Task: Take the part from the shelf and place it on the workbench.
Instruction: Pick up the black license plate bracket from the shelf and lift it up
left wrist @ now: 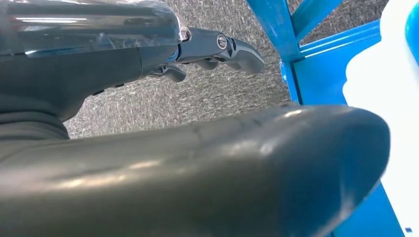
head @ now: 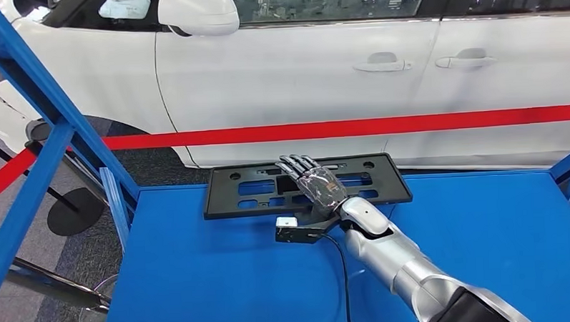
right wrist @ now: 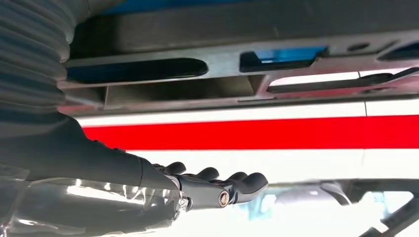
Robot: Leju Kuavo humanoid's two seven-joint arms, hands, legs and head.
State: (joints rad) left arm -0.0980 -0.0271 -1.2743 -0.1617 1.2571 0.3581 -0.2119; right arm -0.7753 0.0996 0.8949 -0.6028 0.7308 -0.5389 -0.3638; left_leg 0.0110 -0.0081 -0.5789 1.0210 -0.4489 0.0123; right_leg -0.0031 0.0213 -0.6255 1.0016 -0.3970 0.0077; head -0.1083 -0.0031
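So the black plastic part [head: 304, 185] is lying flat on the blue workbench [head: 200, 278], up at the far edge by the white car [head: 300, 67] and the red barrier tape [head: 409, 122]. The right hand [head: 313, 181] hovers over its middle with fingers stretched out, gripping nothing. The left hand [left wrist: 217, 49] hangs over grey carpet [left wrist: 207, 98], fingers loosely out, also empty.

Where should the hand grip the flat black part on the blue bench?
Probably the near long edge of the black part, approached from the robot's side: it lies flat on the workbench, and its slots offer finger holds. The right hand hovers over it, fingers extended.
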